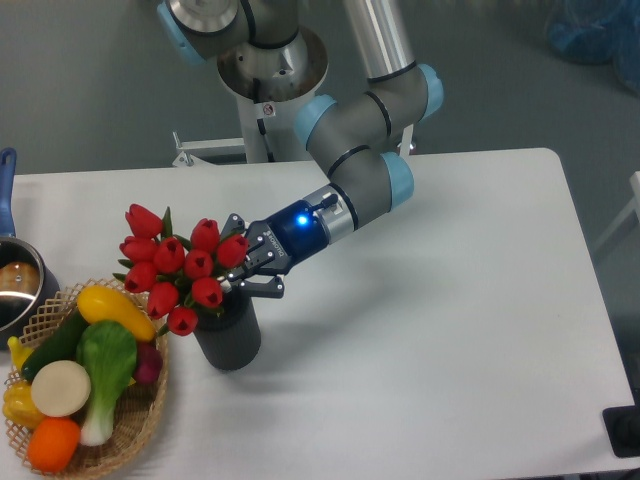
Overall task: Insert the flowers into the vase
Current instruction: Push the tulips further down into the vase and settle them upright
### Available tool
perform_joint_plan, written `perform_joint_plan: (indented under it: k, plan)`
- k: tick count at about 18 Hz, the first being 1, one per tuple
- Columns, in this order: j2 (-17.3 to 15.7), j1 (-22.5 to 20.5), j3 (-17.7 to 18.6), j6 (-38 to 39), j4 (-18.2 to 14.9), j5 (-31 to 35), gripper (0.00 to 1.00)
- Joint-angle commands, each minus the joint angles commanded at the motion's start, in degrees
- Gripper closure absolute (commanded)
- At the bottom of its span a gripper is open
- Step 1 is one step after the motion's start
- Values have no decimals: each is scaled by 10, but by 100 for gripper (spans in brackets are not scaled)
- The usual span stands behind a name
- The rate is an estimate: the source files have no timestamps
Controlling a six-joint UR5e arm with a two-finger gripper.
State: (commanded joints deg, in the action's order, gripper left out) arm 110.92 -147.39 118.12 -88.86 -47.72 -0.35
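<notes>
The flowers (pixel 183 266), a bunch of red tulip buds, lean to the left over the mouth of the dark ribbed vase (pixel 232 341). Their stems go down into the vase, which stands upright on the white table left of centre. My gripper (pixel 241 264) reaches in from the right, just above the vase's rim. Its fingers are closed around the stems right behind the buds. The fingertips are partly hidden by the tulips.
A wicker basket (pixel 152 412) of toy vegetables and fruit sits directly left of the vase, under the overhanging buds. A steel pot (pixel 14 288) with a blue handle stands at the left edge. The arm's base stands behind the table.
</notes>
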Motion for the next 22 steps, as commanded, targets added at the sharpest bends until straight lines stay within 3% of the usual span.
perform_joint_plan:
  k: [22]
  plan:
    - [13, -9, 5, -34, 1, 4, 81]
